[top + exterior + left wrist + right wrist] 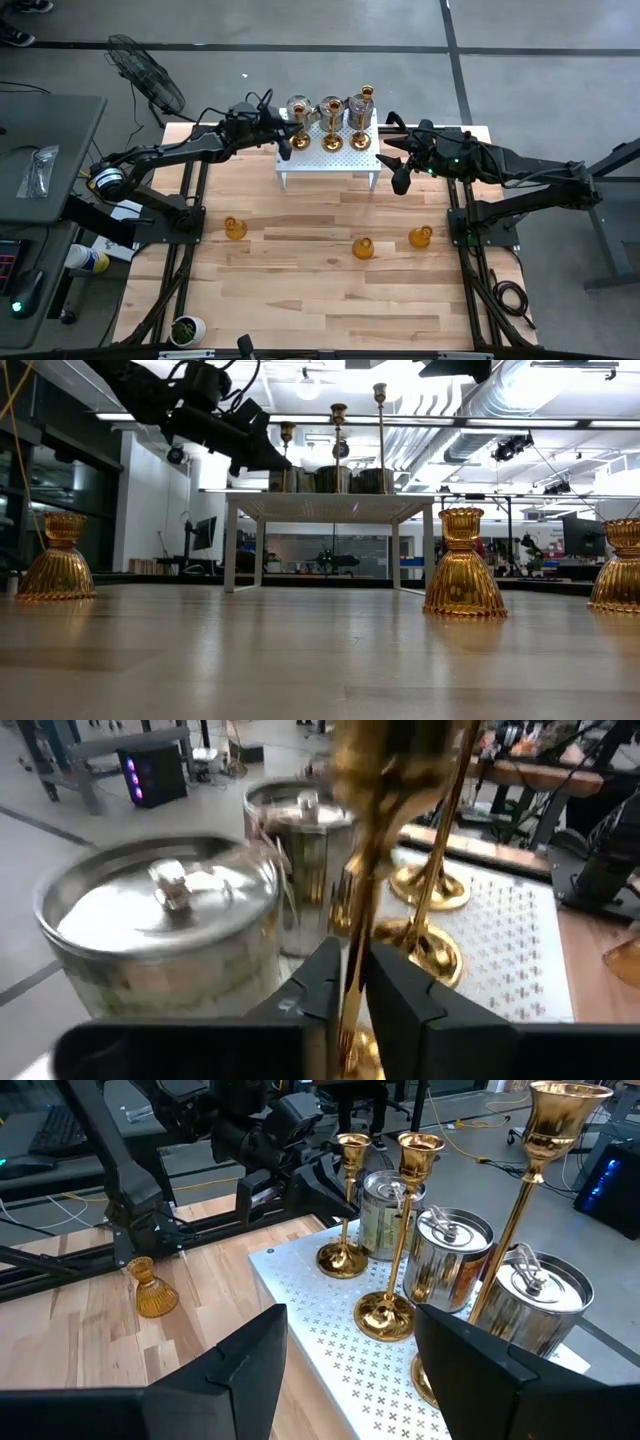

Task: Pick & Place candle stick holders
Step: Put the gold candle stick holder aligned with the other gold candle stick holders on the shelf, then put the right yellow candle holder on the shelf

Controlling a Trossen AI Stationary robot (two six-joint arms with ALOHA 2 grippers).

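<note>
A white perforated stand (340, 165) at the table's far middle carries gold stemmed holders and silver-grey metal cans with lids. My left gripper (291, 141) is over the stand's left end, shut on the leftmost gold stemmed holder (345, 1205). A second gold holder (400, 1230) and a tall slim one (530, 1200) stand beside it on their round bases. Three amber glass cups (235, 228) (363, 247) (421, 237) rest upside down on the wood. My right gripper (400, 180) is open and empty at the stand's right end. My left gripper pinches the gold holder's thin stem (352, 982) between its two fingers, in the stem's lower half. The fingers come from the table's left, slanting slightly down, and lie across the stem. The holder is upright, and its round base (343, 1262) appears to sit on the stand.
A small white pot with a green plant (186, 328) stands at the near left corner. A fan (145, 70) stands on the floor beyond the far left corner. Bare wood lies in front of the stand and near the front edge.
</note>
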